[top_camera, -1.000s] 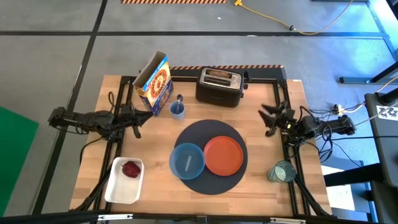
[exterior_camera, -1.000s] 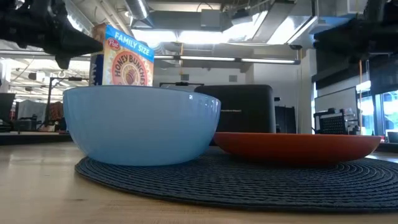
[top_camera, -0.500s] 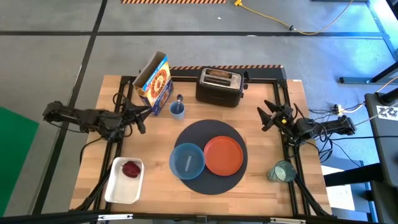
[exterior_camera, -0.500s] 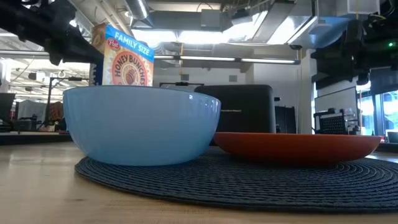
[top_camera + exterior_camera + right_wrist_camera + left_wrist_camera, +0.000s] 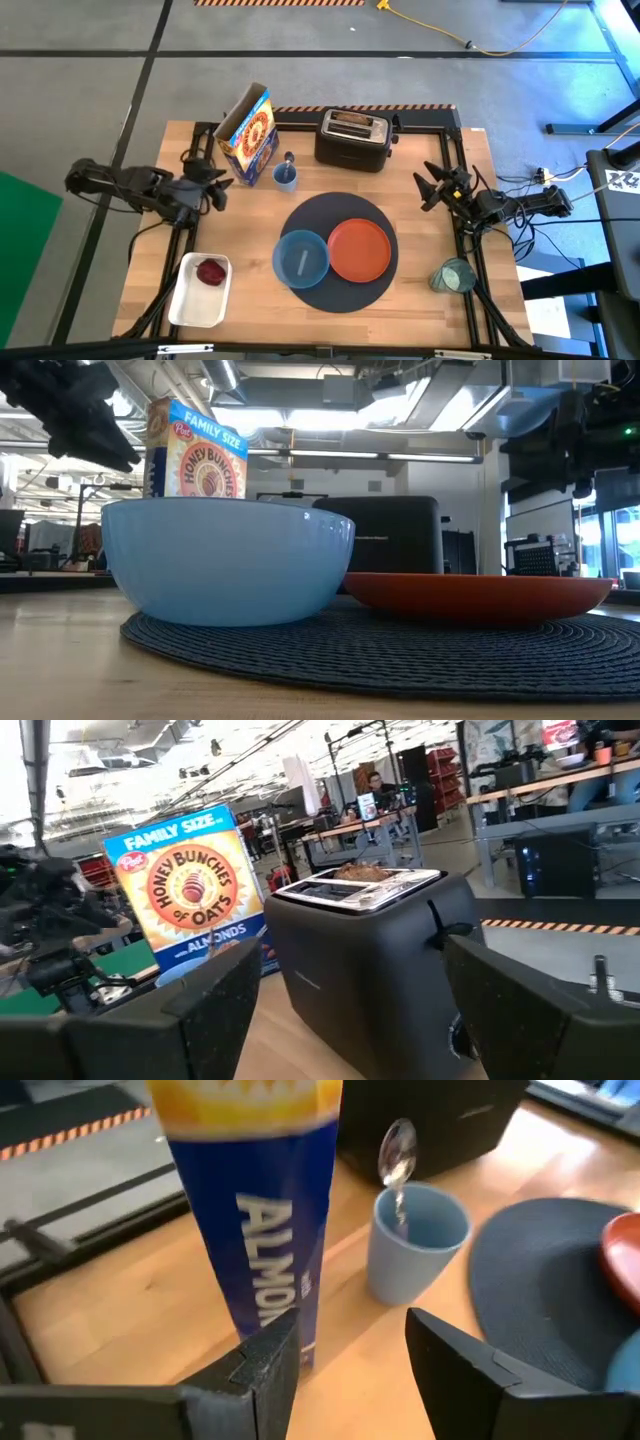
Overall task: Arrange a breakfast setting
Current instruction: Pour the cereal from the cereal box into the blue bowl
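The dark round placemat [image 5: 335, 215] lies at the table's middle. The blue bowl [image 5: 301, 258] and the orange plate [image 5: 359, 249] stand on it side by side. The metal spoon [image 5: 397, 1165] stands in a small blue cup [image 5: 286, 177]. The toast [image 5: 352, 118] sits in the black toaster [image 5: 352, 140]. The red fruit [image 5: 210, 272] lies in the white tray [image 5: 182, 303]. The teal glass [image 5: 453, 276] stands near the right edge. My left gripper [image 5: 220, 186] is open and empty, left of the cup. My right gripper [image 5: 428, 188] is open and empty, right of the placemat.
A cereal box [image 5: 250, 132] stands upright at the far left, close to the cup and right in front of my left gripper [image 5: 350, 1370]. The toaster [image 5: 370, 950] is ahead of my right gripper [image 5: 350, 1020]. There is bare wood between the tray and the placemat.
My left gripper has drawn back a little toward the table's left and far edges and has opened partway beside the cereal box. My right gripper has shifted slightly toward the far edge, then kept still. No object has moved.
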You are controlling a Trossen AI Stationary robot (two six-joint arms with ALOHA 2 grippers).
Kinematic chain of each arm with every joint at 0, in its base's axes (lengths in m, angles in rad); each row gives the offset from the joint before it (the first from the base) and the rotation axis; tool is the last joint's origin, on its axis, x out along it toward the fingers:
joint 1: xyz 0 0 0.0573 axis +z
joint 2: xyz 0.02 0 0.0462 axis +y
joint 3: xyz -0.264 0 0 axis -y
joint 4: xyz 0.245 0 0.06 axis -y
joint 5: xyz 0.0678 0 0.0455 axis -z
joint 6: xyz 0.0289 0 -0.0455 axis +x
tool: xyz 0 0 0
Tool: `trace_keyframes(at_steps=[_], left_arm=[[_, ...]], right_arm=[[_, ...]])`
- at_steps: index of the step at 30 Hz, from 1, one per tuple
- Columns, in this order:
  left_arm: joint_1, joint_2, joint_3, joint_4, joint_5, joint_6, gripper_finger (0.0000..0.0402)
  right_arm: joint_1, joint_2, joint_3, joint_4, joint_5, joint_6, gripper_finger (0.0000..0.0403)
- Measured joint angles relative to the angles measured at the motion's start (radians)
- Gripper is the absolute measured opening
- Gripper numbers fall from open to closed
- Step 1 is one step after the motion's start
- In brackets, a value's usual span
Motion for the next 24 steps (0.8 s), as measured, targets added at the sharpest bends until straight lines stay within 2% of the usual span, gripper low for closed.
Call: trace_keyframes(at_steps=[3, 7, 11, 19, 24], left_arm=[[0.010, 0.050, -0.034, 0.008, -0.022, -0.067, 0.0190], [0.048, 0.100, -0.098, 0.006, -0.041, -0.227, 0.0230], [0.092, 0.126, -0.138, 0.038, -0.037, -0.267, 0.0276], [0.146, 0.135, -0.141, 0.204, -0.026, -0.014, 0.0337], [0.181, 0.135, -0.141, 0.226, -0.096, 0.021, 0.0357]], right_arm=[[0.000, 0.000, 0.000, -0.006, -0.012, 0.012, 0.0303], [0.000, 0.000, 0.000, -0.007, -0.019, 0.004, 0.0303], [0.000, 0.000, 0.000, -0.001, -0.039, -0.058, 0.0303], [0.000, 0.034, 0.030, -0.012, -0.038, -0.135, 0.0303], [0.000, 0.082, 0.079, -0.029, -0.017, -0.178, 0.0303]])
